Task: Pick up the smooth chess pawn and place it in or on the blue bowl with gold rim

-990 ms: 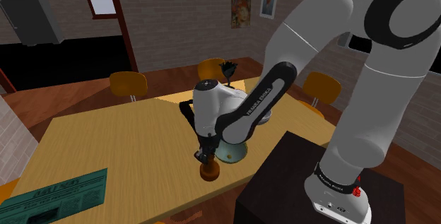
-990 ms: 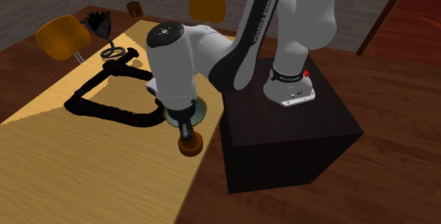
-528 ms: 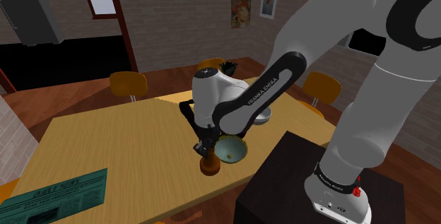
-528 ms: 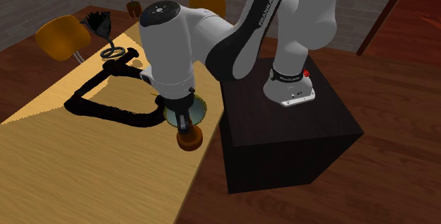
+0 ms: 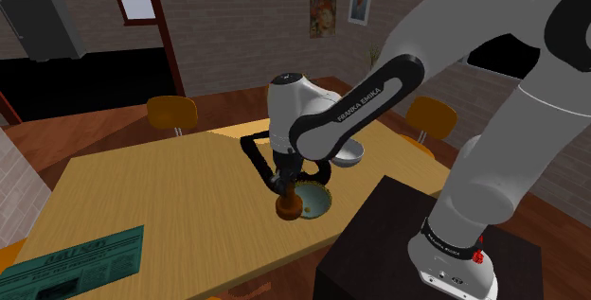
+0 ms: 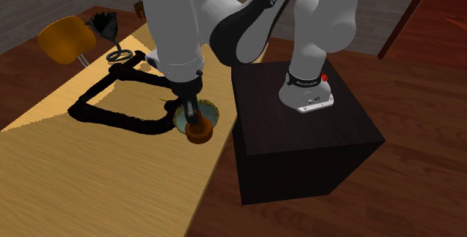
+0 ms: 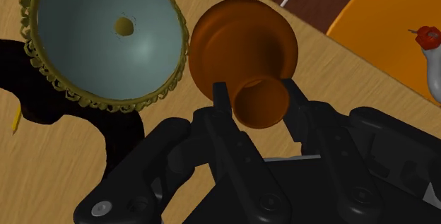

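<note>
An orange-brown smooth pawn (image 7: 244, 42) is clasped at its narrow end by my gripper (image 7: 256, 92), whose black fingers (image 7: 221, 97) press on both sides. The pawn (image 5: 288, 205) hangs base down just above the wooden table (image 5: 152, 189), close to the stand-side edge. The pale blue bowl with a lacy gold rim (image 7: 106, 39) sits right beside it; the pawn's base reaches the bowl's rim in the wrist view. In the second exterior view the pawn (image 6: 199, 131) hangs at the near rim of the bowl (image 6: 209, 112), under the gripper (image 6: 194, 117).
The dark stand (image 5: 379, 251) is close beside the table edge by the bowl. A green newspaper (image 5: 71, 262) lies at the shoulder view's lower left. Orange chairs (image 5: 171, 112) stand behind the table, and a black stemmed, glass-like object stands at its far end.
The gripper has risen with the pawn, lifting it off the table, and shifted towards the bowl. The arm's elbow has swung higher.
</note>
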### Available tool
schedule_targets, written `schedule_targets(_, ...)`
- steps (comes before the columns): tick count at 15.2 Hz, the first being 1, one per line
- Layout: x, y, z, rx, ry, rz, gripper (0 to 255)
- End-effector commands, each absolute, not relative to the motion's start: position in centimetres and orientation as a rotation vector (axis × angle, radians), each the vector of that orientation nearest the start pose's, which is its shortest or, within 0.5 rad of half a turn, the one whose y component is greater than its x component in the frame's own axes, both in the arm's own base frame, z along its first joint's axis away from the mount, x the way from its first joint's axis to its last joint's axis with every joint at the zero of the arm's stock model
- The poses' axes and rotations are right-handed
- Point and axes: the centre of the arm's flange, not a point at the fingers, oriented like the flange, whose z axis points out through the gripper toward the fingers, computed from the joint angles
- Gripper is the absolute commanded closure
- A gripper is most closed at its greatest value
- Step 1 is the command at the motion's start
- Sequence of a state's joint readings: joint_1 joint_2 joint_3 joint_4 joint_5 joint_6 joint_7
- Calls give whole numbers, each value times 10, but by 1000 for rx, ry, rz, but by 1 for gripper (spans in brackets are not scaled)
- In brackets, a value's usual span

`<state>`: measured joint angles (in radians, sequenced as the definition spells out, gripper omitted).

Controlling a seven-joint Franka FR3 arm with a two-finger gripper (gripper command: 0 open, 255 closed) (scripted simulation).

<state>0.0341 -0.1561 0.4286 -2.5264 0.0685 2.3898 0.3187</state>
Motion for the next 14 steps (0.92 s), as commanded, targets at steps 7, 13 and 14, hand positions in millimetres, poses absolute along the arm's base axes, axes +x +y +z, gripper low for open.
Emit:
schedule_targets(7,416,96,351,-3151,-144,-21,255)
schedule_targets(13,420,64,337,-3151,-144,-21,255)
schedule_targets(14,420,64,331,-3151,-144,-21,255)
